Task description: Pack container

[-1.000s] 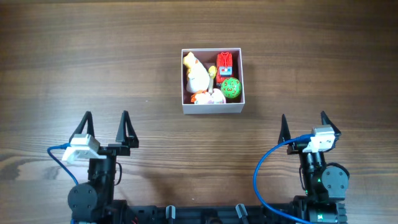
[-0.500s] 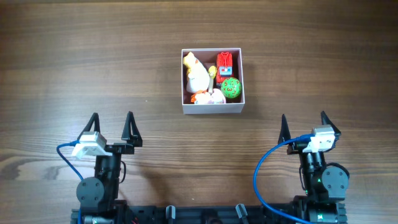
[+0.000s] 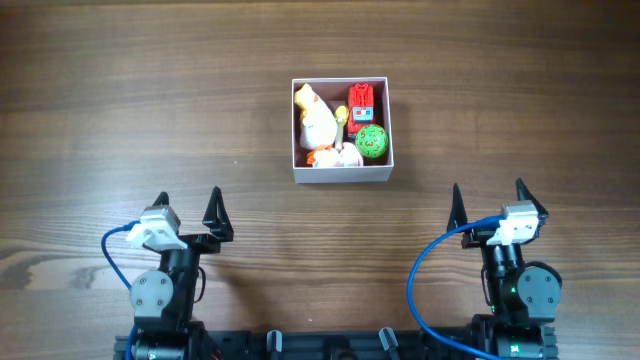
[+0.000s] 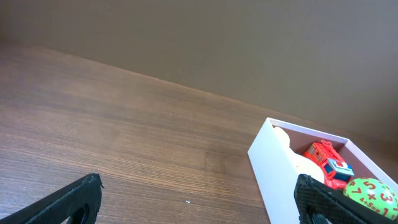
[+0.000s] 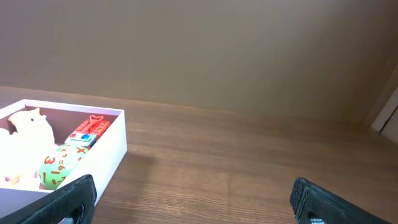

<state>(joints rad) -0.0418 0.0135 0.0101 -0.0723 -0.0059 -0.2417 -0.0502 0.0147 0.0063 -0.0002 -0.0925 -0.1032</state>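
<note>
Overhead, a wooden desk (image 3: 120,90) carries the container (image 3: 343,177), a shallow square box with white walls, sitting a little right of centre toward the far side. Inside lie a white figure (image 3: 315,122), a red toy (image 3: 361,103) and a green ball (image 3: 371,142). Near the front edge, the left fingers (image 3: 218,215) and right fingers (image 3: 458,210) both stand spread wide, holding nothing, well apart from the box.

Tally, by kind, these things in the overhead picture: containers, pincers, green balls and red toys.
Container: 1
Pincers: 2, the left pincer and the right pincer
Green ball: 1
Red toy: 1
Total: 5
</note>
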